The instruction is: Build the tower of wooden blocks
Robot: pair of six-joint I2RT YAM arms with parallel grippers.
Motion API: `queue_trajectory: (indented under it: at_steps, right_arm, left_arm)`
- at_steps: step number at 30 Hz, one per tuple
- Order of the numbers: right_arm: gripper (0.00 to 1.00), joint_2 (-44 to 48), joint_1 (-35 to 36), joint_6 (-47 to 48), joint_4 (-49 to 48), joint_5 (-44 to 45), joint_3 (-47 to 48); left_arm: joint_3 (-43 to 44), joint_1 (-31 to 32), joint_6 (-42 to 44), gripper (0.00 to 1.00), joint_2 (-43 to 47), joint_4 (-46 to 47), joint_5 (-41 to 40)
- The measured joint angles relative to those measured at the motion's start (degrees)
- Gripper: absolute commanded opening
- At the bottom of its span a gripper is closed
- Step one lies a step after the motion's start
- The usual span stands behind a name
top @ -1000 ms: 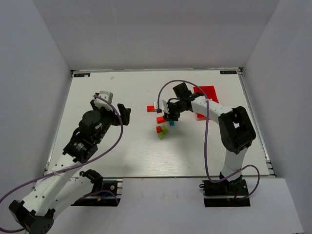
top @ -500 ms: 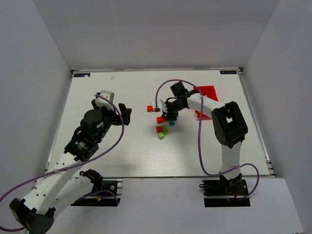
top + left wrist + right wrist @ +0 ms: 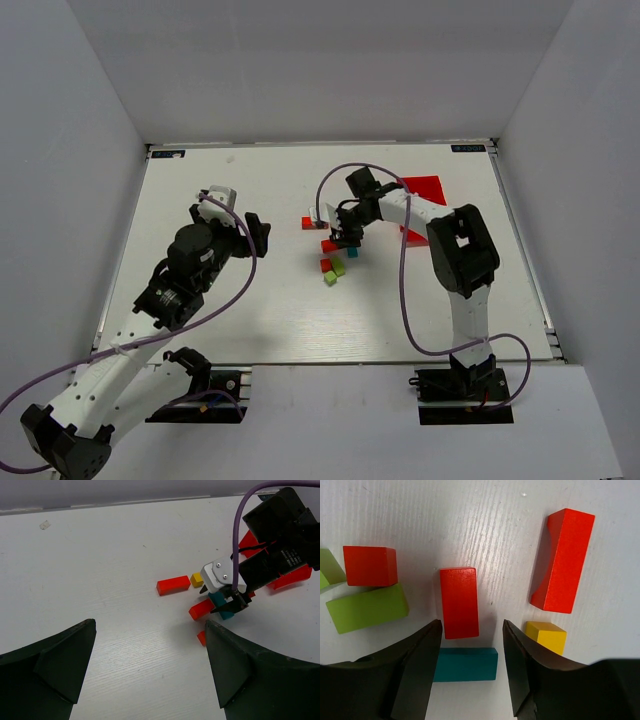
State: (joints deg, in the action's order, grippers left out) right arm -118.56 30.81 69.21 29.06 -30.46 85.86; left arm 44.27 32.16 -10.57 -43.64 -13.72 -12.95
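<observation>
Picking stage, I'd say: the wood blocks [image 3: 329, 246] lie scattered flat near the frame's centre, the right gripper [image 3: 471, 626] straddles the red bar [image 3: 459, 600] unclenched and must squeeze, while the left gripper [image 3: 150, 627] gapes empty.

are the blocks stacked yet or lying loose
Loose: the central red bar, teal bar and yellow cube each lie flat on the table, none on another.
</observation>
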Motion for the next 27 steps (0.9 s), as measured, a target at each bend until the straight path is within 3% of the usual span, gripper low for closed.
queue_trajectory:
  at_steps: [5,10,13,17,27]
  right_arm:
    - [0.52,-2.16,0.00,0.02,1.18,0.02,1.55]
    - [0.21,-2.95,0.00,0.37,1.99,-0.26,2.19]
    - [0.08,-2.95,0.00,0.24,2.95,-0.79,2.64]
    - [0.03,-2.89,0.00,0.24,4.09,-1.95,2.89]
    - [0.03,0.11,0.00,-3.48,5.18,-4.61,4.04]
  left_arm:
    - [0.00,0.00,0.02,0.99,-0.33,0.00,0.00]
    - [0.00,0.00,0.00,0.99,-0.33,0.02,0.00]
    - [0.00,0.00,0.02,0.99,-0.33,0.02,0.00]
    - [0.00,0.00,0.02,0.99,-0.33,0.02,0.00]
    - [0.00,-0.11,0.02,0.99,-0.33,0.02,0.00]
